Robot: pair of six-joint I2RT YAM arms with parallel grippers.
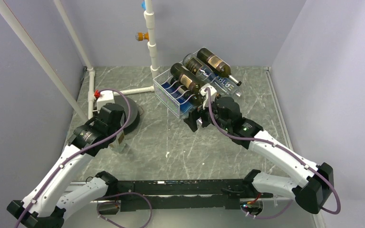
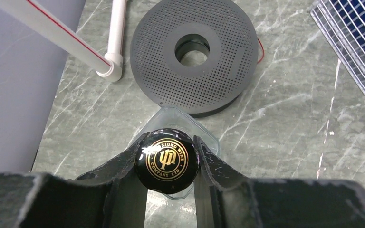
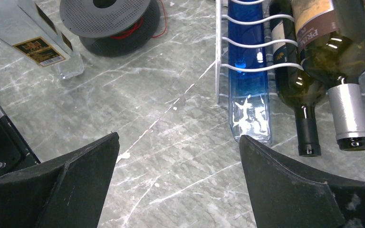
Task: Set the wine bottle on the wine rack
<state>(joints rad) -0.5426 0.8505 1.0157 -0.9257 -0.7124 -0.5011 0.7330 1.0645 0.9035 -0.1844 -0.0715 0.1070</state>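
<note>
**Cap gripped; bottle not yet lifted**

The left hand [image 2: 168,146] is pinching the black, gold-crested cap of the wine bottle [image 2: 167,164] from either side. The bottle is clear glass with squared shoulders and a dark label. It stands upright on the table [image 2: 285,142], just beside the black spool [image 2: 195,57] and well apart from the wine rack [image 1: 164,92]. Treat the grasp as made. Lifting, carrying and laying the bottle into a cradle remain. The rack already carries several bottles, and you cannot tell from these views which cradle is free. The right hand [image 3: 178,190] is spread wide and empty, near the rack's front.
</note>
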